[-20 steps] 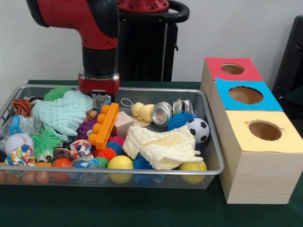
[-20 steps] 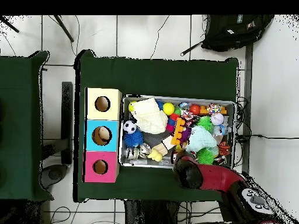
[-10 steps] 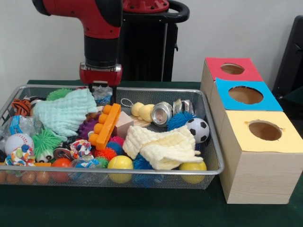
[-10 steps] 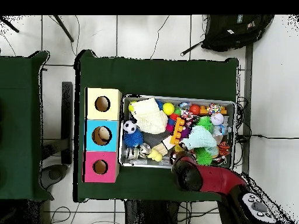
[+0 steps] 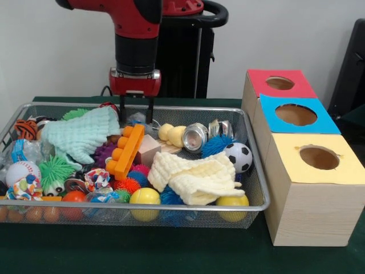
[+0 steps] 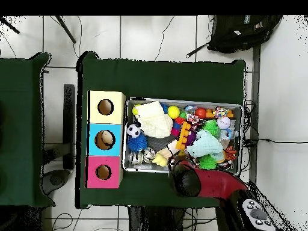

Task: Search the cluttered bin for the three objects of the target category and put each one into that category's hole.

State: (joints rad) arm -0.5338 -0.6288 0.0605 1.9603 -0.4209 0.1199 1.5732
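Gripper (image 5: 136,110) hangs over the far edge of the wire bin (image 5: 254,171), left of centre in the front view. Jaws stand apart with nothing between them, tips just above the clutter. In the overhead view the arm (image 6: 207,183) covers the gripper, so no second check from there.

Under and around the jaws:
- mint-green cloth (image 5: 80,134) just left of the jaws, draped over the pile, not touching them as far as I can tell
- orange toy block (image 5: 125,151) leaning tilted, just in front of the jaws
- something clear and crinkly right below the tips, too cluttered to identify
- yellow duck-shaped toy (image 5: 171,135) and silver can (image 5: 195,137) to the right of the jaws, near the far wall

Rest of the bin: pale yellow cloth (image 5: 197,177) heaped at centre-right, soccer ball (image 5: 238,157) by the right wall, blue spiky ball (image 5: 215,145) between can and soccer ball, baseball (image 5: 21,171) and green spiky ball (image 5: 56,169) at the left, yellow ball (image 5: 145,197) against the near wall.

Three boxes sit in a row right of the bin on the green desk (image 5: 171,251), each with a round hole on top: red-topped box (image 5: 278,84) farthest, blue-topped box (image 5: 295,115) in the middle, yellow-topped box (image 5: 317,158) nearest the camera. All well apart from the jaws. Something pale shows in the blue-topped box's hole; the other two look empty, though the interiors are dark.
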